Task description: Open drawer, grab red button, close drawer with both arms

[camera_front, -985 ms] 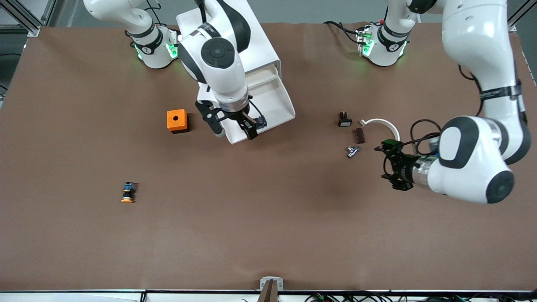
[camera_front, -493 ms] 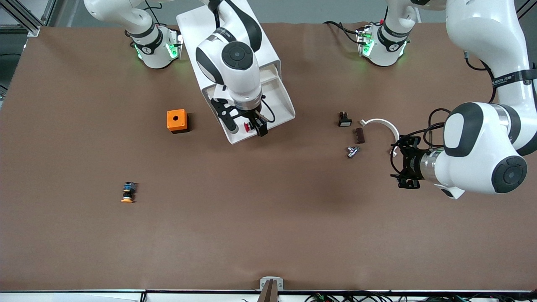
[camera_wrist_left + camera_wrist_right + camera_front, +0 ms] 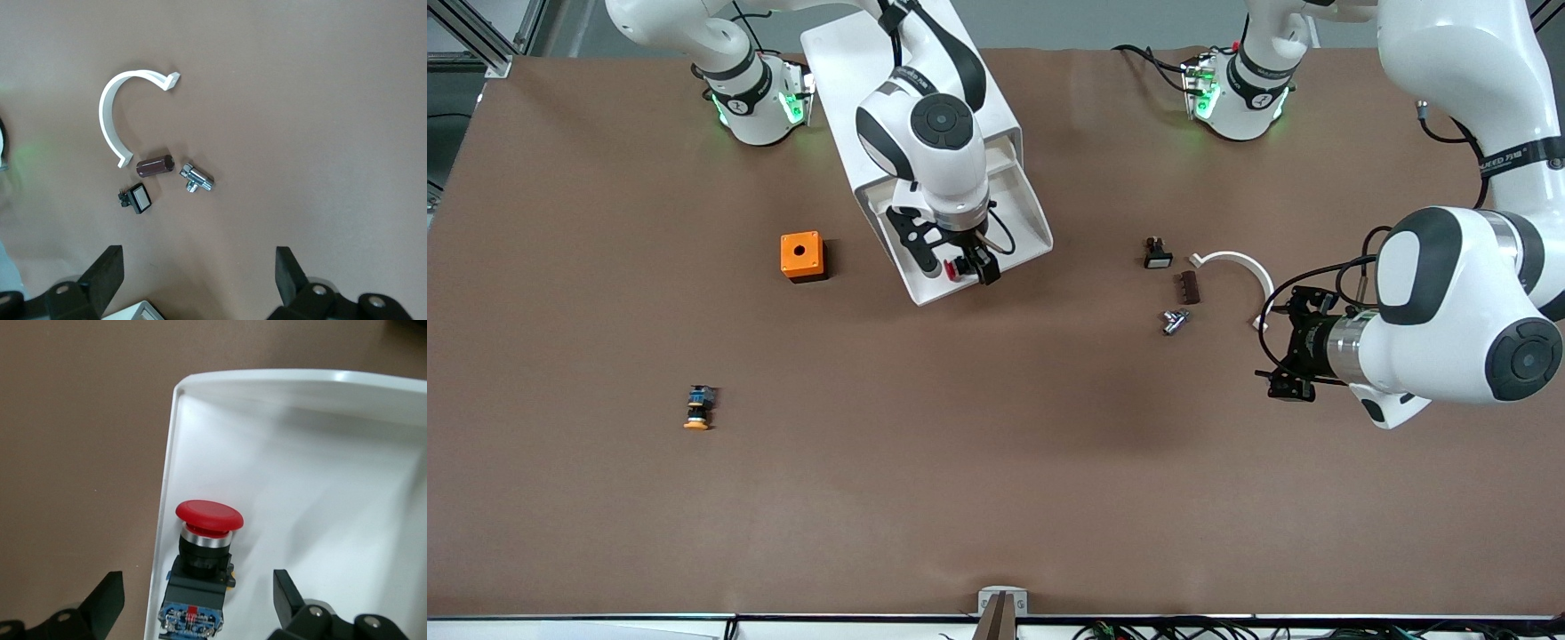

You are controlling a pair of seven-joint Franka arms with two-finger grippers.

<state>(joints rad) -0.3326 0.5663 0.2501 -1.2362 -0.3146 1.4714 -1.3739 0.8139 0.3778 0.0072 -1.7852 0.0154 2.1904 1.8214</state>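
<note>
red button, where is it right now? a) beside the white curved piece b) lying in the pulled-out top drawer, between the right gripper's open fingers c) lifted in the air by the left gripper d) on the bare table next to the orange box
b: the red button lies in the open drawer by its rim, with the right gripper open on either side of it and not yet closed on it.

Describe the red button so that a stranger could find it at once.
Find the white cabinet between the arm bases; its top drawer is pulled out. The button lies in it, near the front rim. Its round red cap sets it apart from the orange-capped button on the bare table.
</note>
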